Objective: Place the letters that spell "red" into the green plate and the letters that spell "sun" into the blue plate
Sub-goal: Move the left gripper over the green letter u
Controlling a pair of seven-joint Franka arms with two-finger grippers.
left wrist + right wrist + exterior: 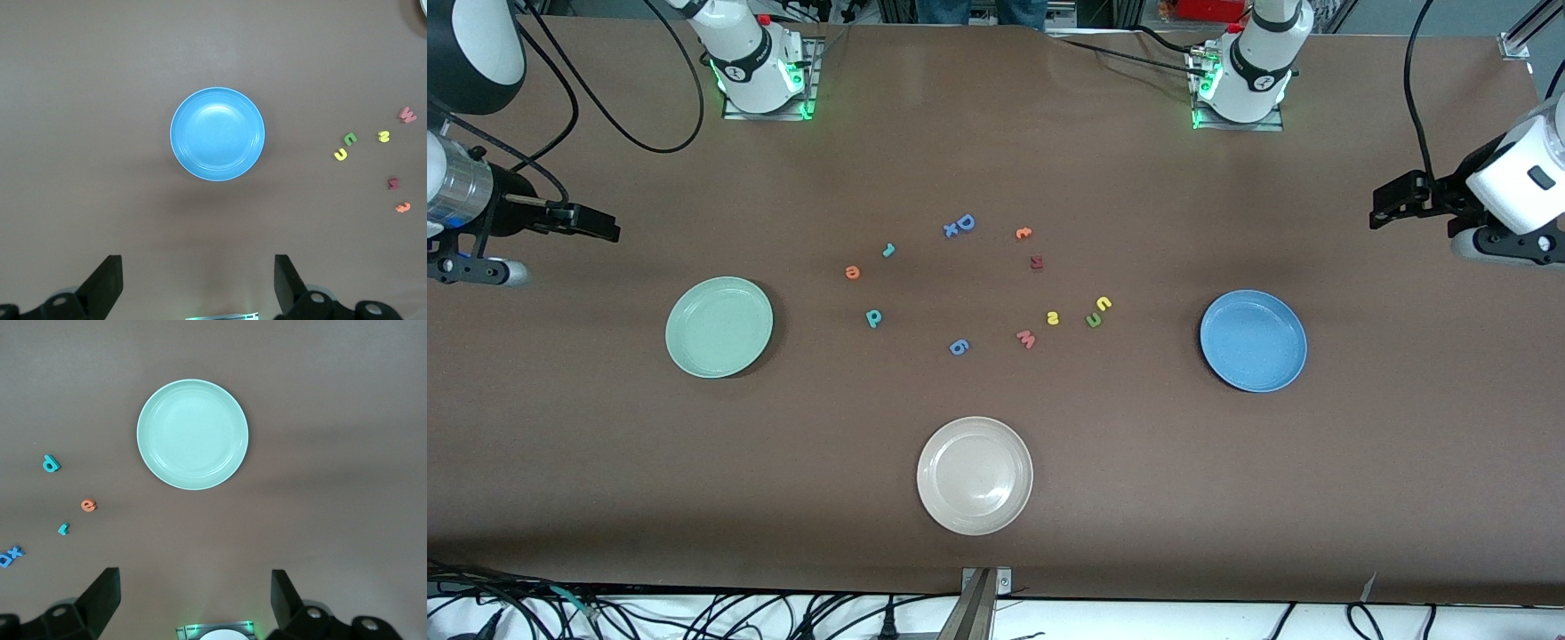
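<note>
Overhead, both open end effectors, left (195,287) and right (193,603), hover above the brown table (996,551).

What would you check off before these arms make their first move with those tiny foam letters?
1. Round pale green plate holds nothing yet: ok.
2. Round blue plate holds nothing yet: ok.
3. Teal "r", orange "e", teal "d" lie apart on the brown table: ok.
4. Yellow "s" lies apart; yellow "u" and green "n" lie close together: not ok.
5. Right gripper over the table beside the green plate, fingers open, holding nothing: ok.
6. Left gripper beside the blue plate, open: ok.
</note>
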